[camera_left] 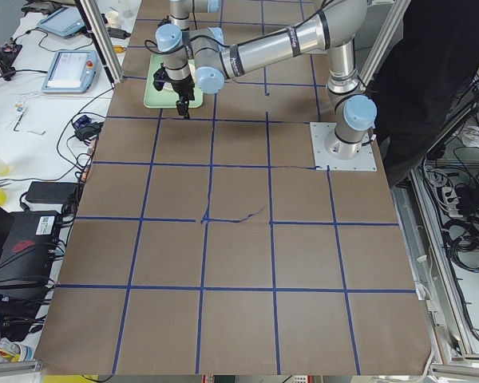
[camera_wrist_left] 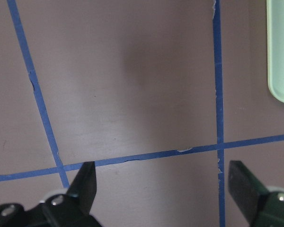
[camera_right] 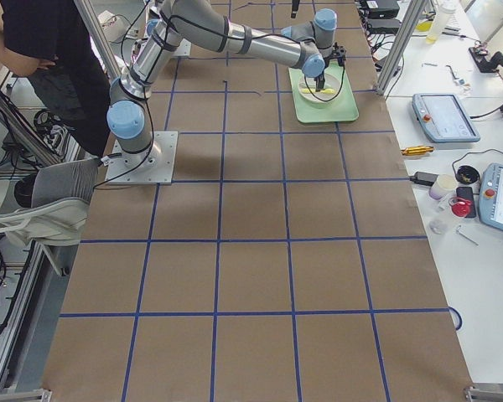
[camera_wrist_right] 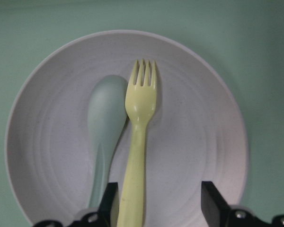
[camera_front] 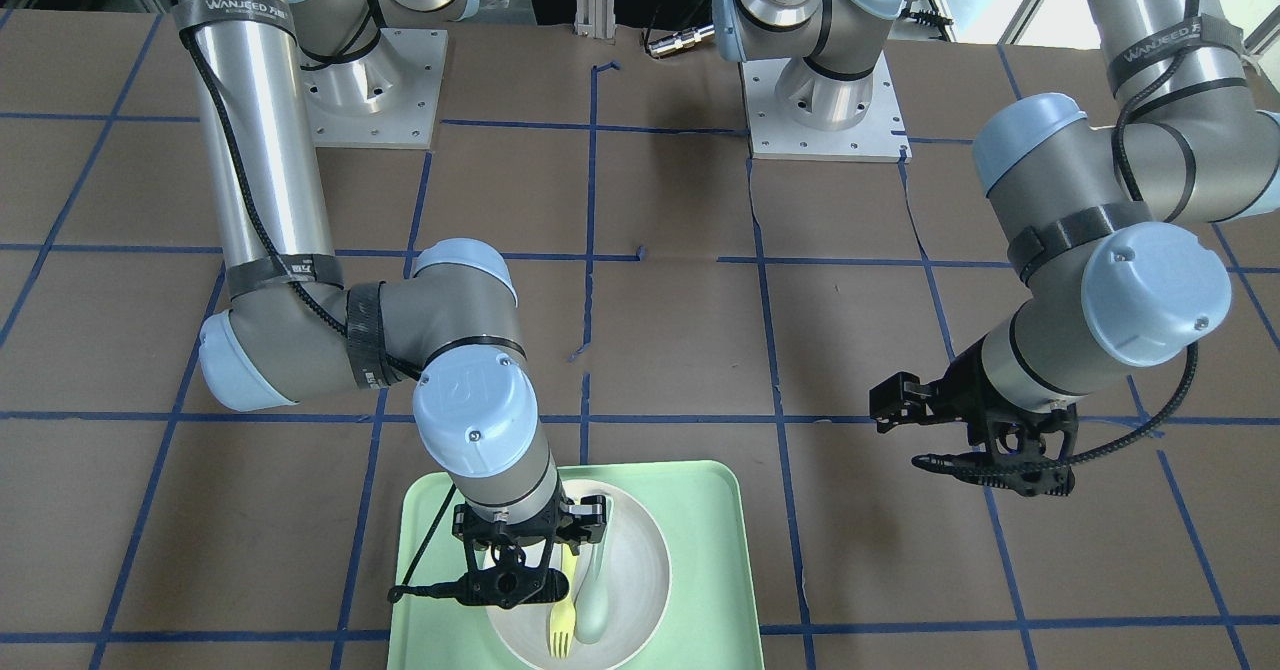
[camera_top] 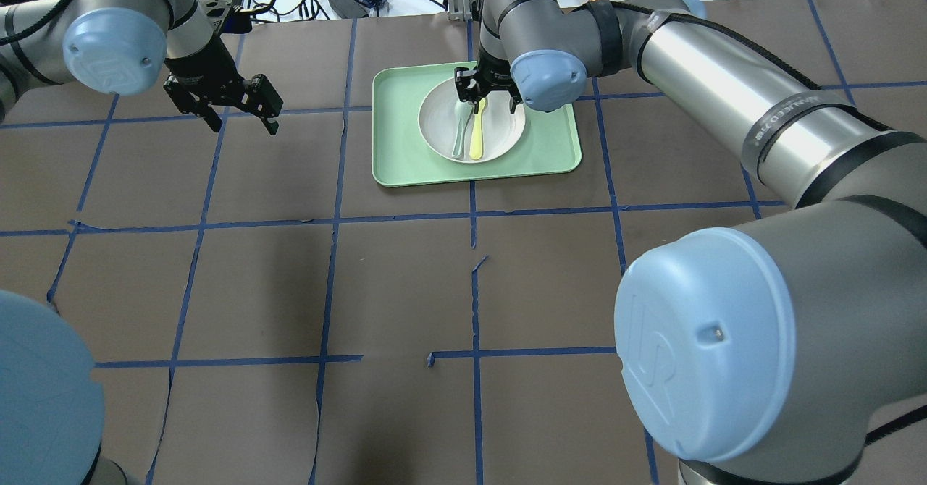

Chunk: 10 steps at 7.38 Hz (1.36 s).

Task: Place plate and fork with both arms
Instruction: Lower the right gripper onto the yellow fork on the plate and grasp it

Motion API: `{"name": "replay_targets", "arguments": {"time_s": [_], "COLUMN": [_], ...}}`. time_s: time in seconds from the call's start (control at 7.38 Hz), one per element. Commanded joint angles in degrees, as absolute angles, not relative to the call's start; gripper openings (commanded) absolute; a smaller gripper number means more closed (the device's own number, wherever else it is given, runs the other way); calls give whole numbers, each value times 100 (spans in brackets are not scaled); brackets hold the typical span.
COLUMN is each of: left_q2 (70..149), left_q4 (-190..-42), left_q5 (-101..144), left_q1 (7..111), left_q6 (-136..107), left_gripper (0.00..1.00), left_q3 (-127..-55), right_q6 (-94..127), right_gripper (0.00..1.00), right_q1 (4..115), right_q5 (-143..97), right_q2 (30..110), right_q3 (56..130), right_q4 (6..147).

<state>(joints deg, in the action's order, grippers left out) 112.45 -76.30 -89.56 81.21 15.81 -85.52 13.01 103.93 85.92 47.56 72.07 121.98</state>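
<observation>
Fork pickup looks the step in hand. Left tool [camera_top: 245, 124] hangs over the worktop [camera_top: 290, 289], fingers apart, at nine o'clock of the tray [camera_top: 550, 145]. On the plate [camera_wrist_right: 199, 142], a spoon [camera_wrist_right: 104, 123] touches the fork [camera_wrist_right: 139, 142] at its nine o'clock. Right tool [camera_wrist_right: 159, 189], fingers apart, straddles the fork's handle. Next it must close on the fork alone.

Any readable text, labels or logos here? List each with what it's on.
"WANJEED": strap on the right arm.
"WANJEED": second strap on the left arm.
Joint cap logo: embossed, unreadable.
Teach pendant screen: too small to read.
</observation>
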Motion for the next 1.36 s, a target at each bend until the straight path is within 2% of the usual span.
{"name": "replay_targets", "arguments": {"time_s": [0.0, 1.08, 1.22], "left_q2": [11232, 11136, 11136], "left_q4": [-7620, -7620, -7620], "left_q5": [-8947, -8965, -8965], "left_q1": [8121, 8104, 8104], "left_q6": [1582, 1591, 1591], "left_gripper": [100, 100, 100], "left_q3": [-8595, -8631, -8631], "right_q6": [1327, 1345, 1336], "right_gripper": [61, 62, 57], "right_q1": [10397, 10406, 10406], "right_q5": [8578, 8464, 8464], "right_q2": [4588, 4315, 4324], "right_q3": [7154, 7075, 7075], "right_q4": [12243, 12287, 12296]}}
